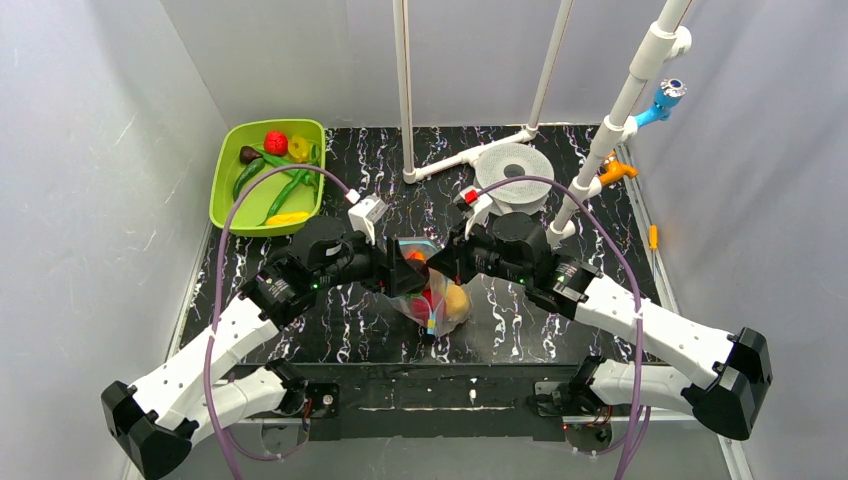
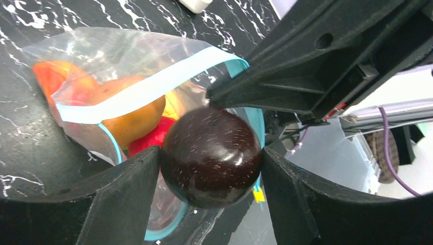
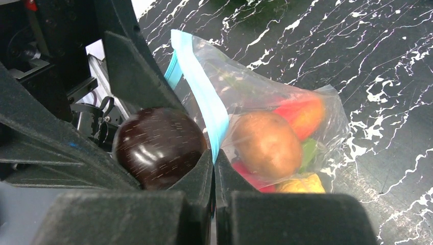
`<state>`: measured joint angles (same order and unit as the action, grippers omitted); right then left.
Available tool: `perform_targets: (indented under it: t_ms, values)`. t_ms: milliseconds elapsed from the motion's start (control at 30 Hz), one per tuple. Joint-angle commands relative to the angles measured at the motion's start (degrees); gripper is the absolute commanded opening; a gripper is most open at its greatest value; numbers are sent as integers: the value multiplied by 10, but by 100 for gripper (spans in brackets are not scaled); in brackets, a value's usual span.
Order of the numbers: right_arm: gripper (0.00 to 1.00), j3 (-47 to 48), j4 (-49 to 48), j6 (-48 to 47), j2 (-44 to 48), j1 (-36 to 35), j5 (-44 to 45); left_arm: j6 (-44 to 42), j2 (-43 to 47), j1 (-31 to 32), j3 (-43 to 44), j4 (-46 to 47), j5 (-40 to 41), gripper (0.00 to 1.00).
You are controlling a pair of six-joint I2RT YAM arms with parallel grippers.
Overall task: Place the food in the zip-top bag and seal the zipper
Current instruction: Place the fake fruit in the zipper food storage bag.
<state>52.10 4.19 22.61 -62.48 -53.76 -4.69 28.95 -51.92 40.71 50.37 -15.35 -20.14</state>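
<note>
Produce shows through the zip-top bag (image 3: 255, 92), which lies on the black marbled table (image 3: 388, 46) straight ahead of both grippers. Inside are a brown round piece (image 3: 265, 145), something red-orange (image 3: 306, 115) and a bit of yellow (image 3: 301, 184). The bag's zipper (image 3: 204, 97) runs up from the right gripper (image 3: 214, 166), whose fingers are pressed together on the light-blue strip, pinching the mouth edge. Just left of that pinch, the left gripper (image 2: 211, 159) has its fingers spread around a dark round fruit (image 2: 212, 148), one pad against each side, right in front of the bag's mouth. Well apart, beyond and to the left of the left gripper, a lime-green tray (image 1: 218, 185) holds other food.
</note>
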Motion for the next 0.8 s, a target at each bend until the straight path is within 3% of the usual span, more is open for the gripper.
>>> perform_targets:
  t_ms: [0, 100, 533, 767]
  values:
    - [1, 20, -22, 6, 16, -1, -14, -10, 7, 2, 12, -4, 45, 74]
    - [1, 15, -25, 4, 20, -1, -9, -19, 13, 2, 20, -16, 40, 86]
    - [1, 6, -24, -3, 19, -1, -3, -66, 43, 2, 90, -62, 89, 89]
    - [1, 1, -22, -6, 22, -1, 2, -119, 80, 1, 121, -93, 219, 94]
